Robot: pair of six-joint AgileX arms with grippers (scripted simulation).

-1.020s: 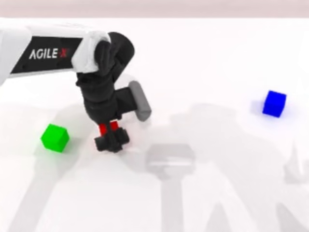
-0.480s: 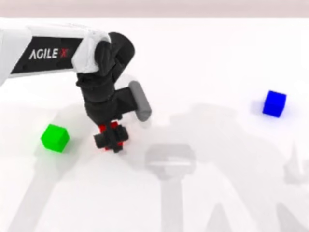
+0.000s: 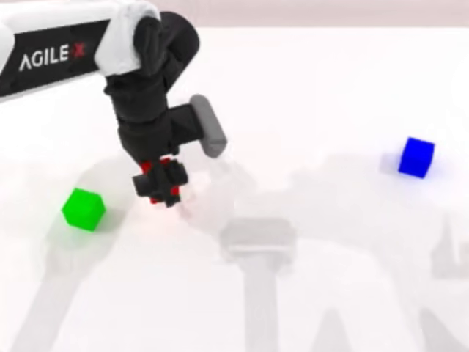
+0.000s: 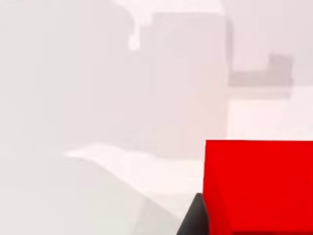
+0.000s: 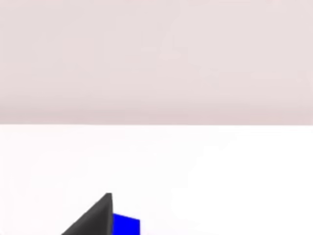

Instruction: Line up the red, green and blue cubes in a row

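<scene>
My left gripper (image 3: 160,185) hangs above the table's left half, shut on the red cube (image 3: 156,168), which shows only as red slivers between the black fingers. The left wrist view has the red cube (image 4: 259,186) large, pressed against one dark finger (image 4: 195,221). The green cube (image 3: 83,209) rests on the table to the left of that gripper, apart from it. The blue cube (image 3: 416,156) sits alone at the far right. My right arm is outside the top view; its wrist view shows a dark tip of the right gripper (image 5: 98,220) with the blue cube (image 5: 126,225) just beyond.
The white table carries soft grey shadows of both arms (image 3: 256,246). Nothing else stands on it besides the cubes. A pale wall runs along the far edge (image 3: 293,13).
My left arm has risen and shifted toward the far left, carrying the red cube off the table. The green and blue cubes have not moved.
</scene>
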